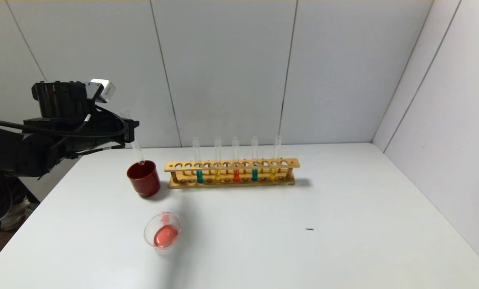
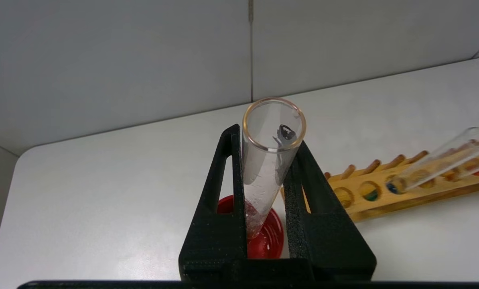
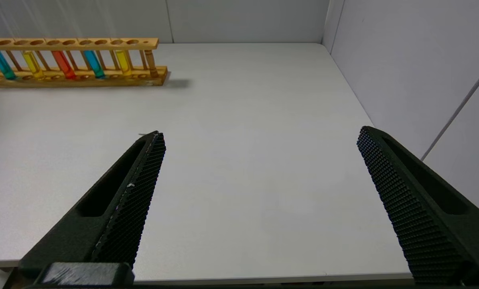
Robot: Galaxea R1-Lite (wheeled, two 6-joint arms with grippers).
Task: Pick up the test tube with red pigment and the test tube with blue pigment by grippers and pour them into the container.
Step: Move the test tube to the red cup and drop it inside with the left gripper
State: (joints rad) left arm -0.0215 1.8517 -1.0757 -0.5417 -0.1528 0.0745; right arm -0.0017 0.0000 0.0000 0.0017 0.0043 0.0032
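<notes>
Near the lower centre of the head view, the container (image 1: pixel 163 235) holds red liquid on the worktop (image 1: pixel 344 224). Behind it, the left tool (image 1: pixel 132 132) pinches an emptied tube (image 1: pixel 136 146) over a red cup (image 1: pixel 143 178). The rack (image 1: pixel 232 173) stands beyond. The right tool (image 3: pixel 259 160) is spread.

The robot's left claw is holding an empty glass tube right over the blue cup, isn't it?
Nearly. The left gripper is shut on an emptied test tube, and the tube's tip hangs over a cup, but that cup is dark red, not blue. The head view shows it beside the wooden rack.
</notes>
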